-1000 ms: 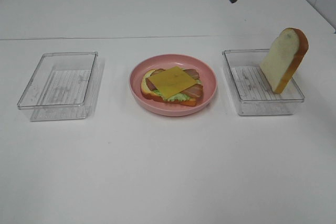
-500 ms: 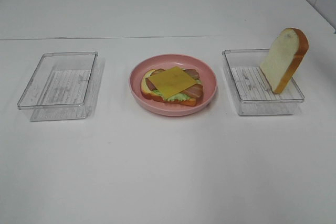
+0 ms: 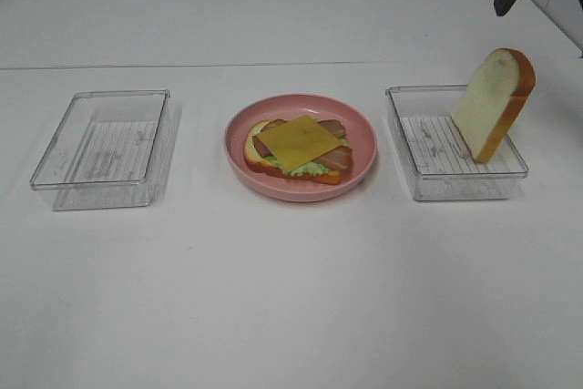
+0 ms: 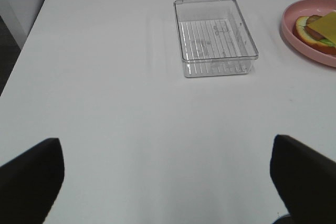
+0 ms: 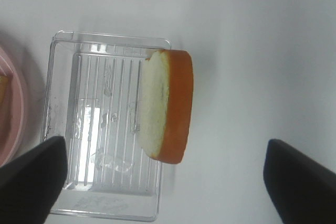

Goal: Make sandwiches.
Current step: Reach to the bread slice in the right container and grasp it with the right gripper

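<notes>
A white tabletop (image 3: 291,298) carries three things in a row. A clear plastic tray (image 3: 102,148) lies on the left, a round pink plate (image 3: 301,147) sits in the middle, and a second clear tray (image 3: 454,143) lies on the right, each well apart from its neighbour.

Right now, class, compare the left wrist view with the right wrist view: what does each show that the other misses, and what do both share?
Only the left wrist view shows the empty clear tray and the yellow cheese square on the sandwich. Only the right wrist view shows the bread slice leaning on the edge of the other tray. Both share the pink plate and the white table.
</notes>
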Motion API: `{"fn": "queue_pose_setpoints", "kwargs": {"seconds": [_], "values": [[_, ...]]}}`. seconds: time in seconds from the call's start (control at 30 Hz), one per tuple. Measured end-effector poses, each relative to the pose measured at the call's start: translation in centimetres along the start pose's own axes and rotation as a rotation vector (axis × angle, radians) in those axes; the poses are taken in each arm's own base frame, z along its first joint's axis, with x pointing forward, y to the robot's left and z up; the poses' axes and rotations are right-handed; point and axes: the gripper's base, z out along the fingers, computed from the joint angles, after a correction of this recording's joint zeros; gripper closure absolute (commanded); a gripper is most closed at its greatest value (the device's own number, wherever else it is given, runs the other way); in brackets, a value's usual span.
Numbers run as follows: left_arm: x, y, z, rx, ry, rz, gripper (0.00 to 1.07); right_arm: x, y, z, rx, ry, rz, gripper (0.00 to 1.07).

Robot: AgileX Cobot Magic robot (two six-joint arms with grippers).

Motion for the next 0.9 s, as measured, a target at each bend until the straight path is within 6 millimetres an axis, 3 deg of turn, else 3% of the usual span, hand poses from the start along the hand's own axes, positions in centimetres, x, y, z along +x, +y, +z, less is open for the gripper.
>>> {"fn": "queue_pose_setpoints", "kwargs": {"seconds": [0.23, 0.3, 0.4, 0.47, 0.77, 0.87, 0.9], "values": [[0.0, 0.0, 0.0, 0.000, 0.000, 0.000, 0.06, -0.2, 0.0, 4.0, -0.001, 0.068, 0.000, 0.09], [0.0, 0.0, 0.0, 0.000, 0.000, 0.000, 0.06, -0.1, 0.0, 6.0, -0.001, 0.107, -0.001, 0.09], [0.0, 0.0, 0.0, 0.000, 0.000, 0.000, 0.06, -0.1, 0.0, 6.5, -0.001, 0.115, -0.001, 0.09], [0.0, 0.0, 0.0, 0.000, 0.000, 0.000, 0.06, 0.1, 0.0, 8.7, -0.001, 0.150, -0.001, 0.09], [0.0, 0.0, 0.0, 0.000, 0.000, 0.000, 0.06, 0.3, 0.0, 11.6, -0.002, 0.183, -0.003, 0.10], [0.0, 0.0, 0.0, 0.000, 0.000, 0.000, 0.06, 0.4, 0.0, 12.1, -0.002, 0.191, -0.003, 0.17], [0.0, 0.0, 0.0, 0.000, 0.000, 0.000, 0.06, 0.4, 0.0, 12.1, -0.002, 0.191, -0.003, 0.32]]}}
